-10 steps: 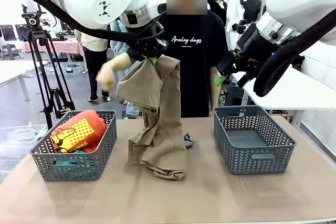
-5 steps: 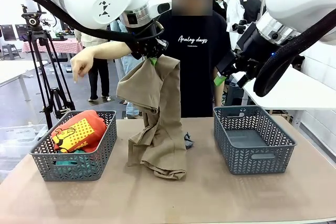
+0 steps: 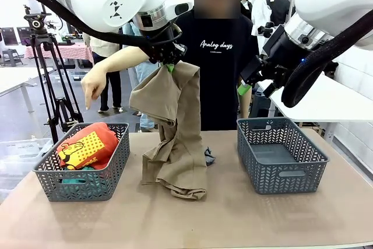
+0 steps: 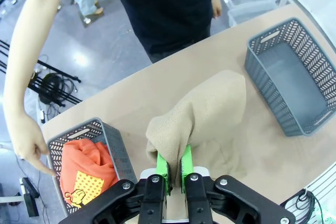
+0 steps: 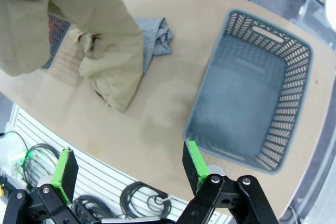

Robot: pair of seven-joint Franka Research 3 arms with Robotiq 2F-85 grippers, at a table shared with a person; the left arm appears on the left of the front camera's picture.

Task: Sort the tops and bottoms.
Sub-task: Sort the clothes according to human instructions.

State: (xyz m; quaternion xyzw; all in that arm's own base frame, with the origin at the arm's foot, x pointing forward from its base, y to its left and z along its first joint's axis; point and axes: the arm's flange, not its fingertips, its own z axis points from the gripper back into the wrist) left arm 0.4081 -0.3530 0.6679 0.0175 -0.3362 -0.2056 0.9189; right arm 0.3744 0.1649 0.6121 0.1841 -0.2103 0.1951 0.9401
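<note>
Two baskets stand near the table (image 3: 233, 220) side edges, bare tabletop before them: the right basket (image 3: 280, 174) has open room, the left basket (image 3: 113, 170) holds the orange garment (image 3: 87, 144) over the teal garment (image 3: 74, 179). The left gripper (image 3: 169, 67), clamped on the khaki garment (image 3: 175, 126), holds it up at centre, hem heaped on the table. The right gripper (image 5: 128, 163) hangs with jaws apart. The right wrist view shows the grey garment (image 5: 155, 38) in part; frontally it peeks from behind the khaki

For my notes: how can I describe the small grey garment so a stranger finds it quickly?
Between the two lattice baskets, khaki trousers hang from the left pincer. Behind their lower end lies the heather grey garment: small, crumpled, neither held nor in a basket.
</note>
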